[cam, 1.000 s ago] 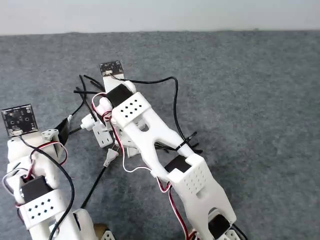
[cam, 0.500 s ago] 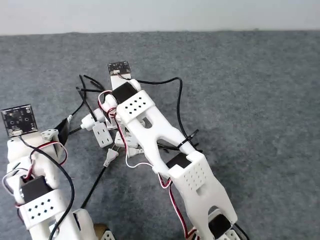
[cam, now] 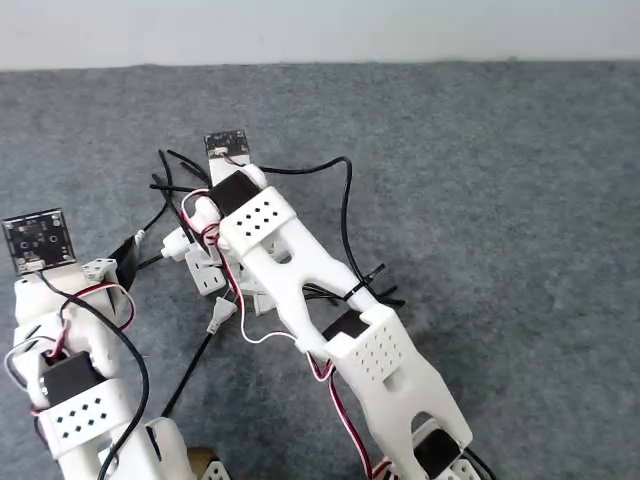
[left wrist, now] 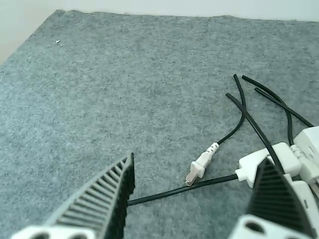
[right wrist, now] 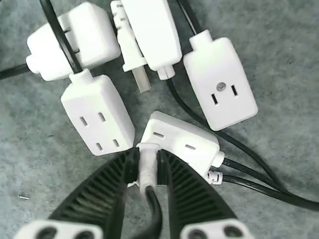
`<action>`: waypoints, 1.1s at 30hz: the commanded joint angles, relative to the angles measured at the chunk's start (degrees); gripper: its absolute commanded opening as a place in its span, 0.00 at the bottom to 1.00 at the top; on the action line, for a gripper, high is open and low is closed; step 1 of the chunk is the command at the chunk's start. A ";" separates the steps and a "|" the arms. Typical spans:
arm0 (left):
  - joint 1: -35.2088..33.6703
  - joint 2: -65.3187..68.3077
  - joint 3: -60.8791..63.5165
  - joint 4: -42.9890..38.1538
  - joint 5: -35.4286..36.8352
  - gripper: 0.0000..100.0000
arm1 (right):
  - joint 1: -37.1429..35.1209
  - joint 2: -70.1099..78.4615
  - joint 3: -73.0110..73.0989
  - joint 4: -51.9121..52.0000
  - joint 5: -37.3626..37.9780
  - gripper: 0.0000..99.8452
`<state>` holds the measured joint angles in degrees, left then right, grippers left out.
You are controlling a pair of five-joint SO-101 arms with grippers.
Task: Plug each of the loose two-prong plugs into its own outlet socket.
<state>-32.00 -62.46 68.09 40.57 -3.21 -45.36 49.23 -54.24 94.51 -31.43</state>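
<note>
Where outlet sockets [right wrist: 98, 121] crowd, right end effector [right wrist: 148, 157] pinches a plug [right wrist: 147, 174] (apparently).

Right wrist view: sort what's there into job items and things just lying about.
Job: right gripper, shut on a white plug; nearest socket block; loose two-prong plug; double socket block; single socket block.
Lying about: small speck; grey carpet.

No text, number or sign can be read. Marks on the circuit board [cam: 40, 241] are too small to be made out. The white outlet blocks [right wrist: 97, 117] just ahead of the right gripper's [right wrist: 147, 155] jaws, and the plug [right wrist: 147, 169] clamped between them, are seen without legible print.
</note>
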 commanded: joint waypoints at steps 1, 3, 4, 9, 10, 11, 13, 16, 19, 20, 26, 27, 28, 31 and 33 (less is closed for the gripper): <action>0.09 -0.70 -0.40 -1.67 0.62 0.36 | -0.13 -0.04 -2.90 0.75 -1.41 0.01; 0.09 -0.70 -0.40 -1.67 0.62 0.36 | 0.48 0.04 -2.90 0.75 -1.41 0.01; 0.09 -0.70 -0.31 -1.67 0.62 0.36 | 1.01 -0.04 -2.99 0.75 -1.41 0.01; 0.09 -0.79 0.13 -1.76 0.62 0.36 | 2.95 -0.22 -3.69 0.75 -1.32 0.01; 0.09 -0.79 0.13 -1.76 0.62 0.36 | 2.95 -0.13 -3.87 0.75 -1.32 0.01; 0.09 -0.79 0.22 -1.85 0.62 0.36 | 2.95 -0.13 -4.04 0.84 -1.32 0.01; 0.09 -0.79 0.22 -1.85 0.62 0.36 | 2.86 -0.22 -4.22 0.84 -1.41 0.01; 0.09 -0.79 0.22 -1.85 0.62 0.36 | 2.51 0.31 -4.22 0.75 -1.58 0.01; 0.09 -0.79 0.22 -1.85 0.62 0.36 | 2.59 0.75 -4.13 0.40 -1.67 0.01; 0.09 -0.79 0.22 -1.85 0.62 0.36 | 2.59 1.01 -4.22 0.22 -1.67 0.01; 0.09 -0.79 0.22 -1.85 0.62 0.36 | 2.68 2.33 -4.31 -1.36 -1.76 0.01; 0.09 -0.79 0.22 -1.85 0.62 0.36 | 2.77 2.33 -4.31 -1.54 -1.76 0.01; 0.09 -0.79 0.22 -1.85 0.62 0.36 | 2.77 2.33 -4.31 -1.63 -1.93 0.01; 0.09 -0.79 0.22 -1.85 0.62 0.36 | 2.59 2.59 -4.31 -2.07 -4.04 0.01; 0.09 -0.79 0.22 -1.85 0.62 0.36 | 2.51 2.95 -4.31 -2.15 -4.22 0.01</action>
<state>-32.00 -62.46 69.05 40.57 -3.21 -43.08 52.22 -57.14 92.92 -34.51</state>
